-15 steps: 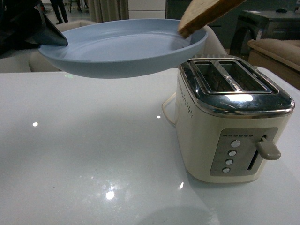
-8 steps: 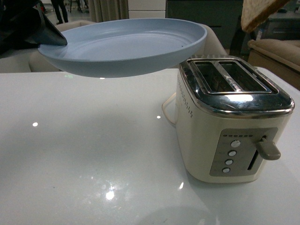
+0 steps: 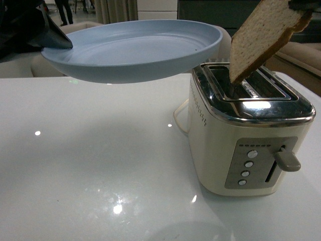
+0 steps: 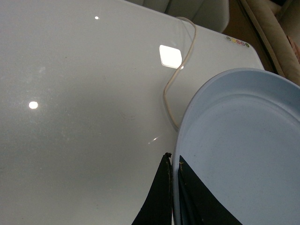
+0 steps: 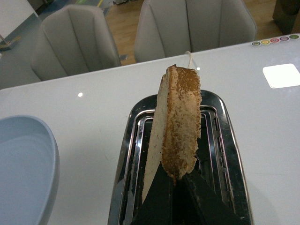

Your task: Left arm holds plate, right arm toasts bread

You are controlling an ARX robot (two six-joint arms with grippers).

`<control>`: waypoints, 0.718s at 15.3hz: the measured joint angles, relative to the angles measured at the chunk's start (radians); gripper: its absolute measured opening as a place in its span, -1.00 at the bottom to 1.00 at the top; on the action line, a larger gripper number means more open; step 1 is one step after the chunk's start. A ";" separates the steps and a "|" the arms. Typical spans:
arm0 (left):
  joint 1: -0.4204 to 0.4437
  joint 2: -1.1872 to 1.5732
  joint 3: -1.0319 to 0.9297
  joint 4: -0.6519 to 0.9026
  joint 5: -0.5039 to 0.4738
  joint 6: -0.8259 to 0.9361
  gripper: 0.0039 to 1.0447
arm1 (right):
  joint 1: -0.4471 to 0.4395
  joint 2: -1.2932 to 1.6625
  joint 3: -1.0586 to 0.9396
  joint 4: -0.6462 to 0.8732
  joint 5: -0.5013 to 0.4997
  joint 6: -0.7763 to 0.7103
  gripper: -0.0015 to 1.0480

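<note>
The pale blue plate [image 3: 131, 49] hovers above the white table, left of the toaster; it is empty. My left gripper [image 3: 55, 41] is shut on the plate's [image 4: 243, 140] rim, one black jaw above it and one below, as the left wrist view shows [image 4: 172, 180]. The tan bread [image 3: 263, 36] hangs tilted from the upper right, its lower corner dipping into a slot of the cream toaster [image 3: 251, 125]. My right gripper [image 5: 176, 180] is shut on the bread's [image 5: 178, 122] crust end, right over the toaster's [image 5: 131, 140] chrome top.
The toaster's lever [image 3: 287, 159] is up, beside several round buttons. Its cream cord [image 4: 171, 89] loops over the glossy white table [image 3: 90, 165]. Grey chairs [image 5: 79, 44] stand beyond the table's far edge, and a beige sofa [image 3: 296, 52] is at the right.
The bread has left the plate's rim, swung right and come down until its lower corner enters the toaster slot. The plate and left gripper have stayed put.
</note>
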 joint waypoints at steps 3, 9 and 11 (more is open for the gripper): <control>0.000 0.000 0.000 0.000 0.000 0.000 -0.96 | 0.026 0.037 0.000 -0.004 0.008 0.002 -0.94; 0.000 0.000 0.000 0.000 0.000 0.000 -0.96 | 0.050 0.084 0.007 -0.064 0.012 0.008 -0.94; 0.000 0.000 0.000 0.000 0.000 0.000 -0.96 | 0.050 0.098 0.034 -0.101 0.012 0.012 -0.94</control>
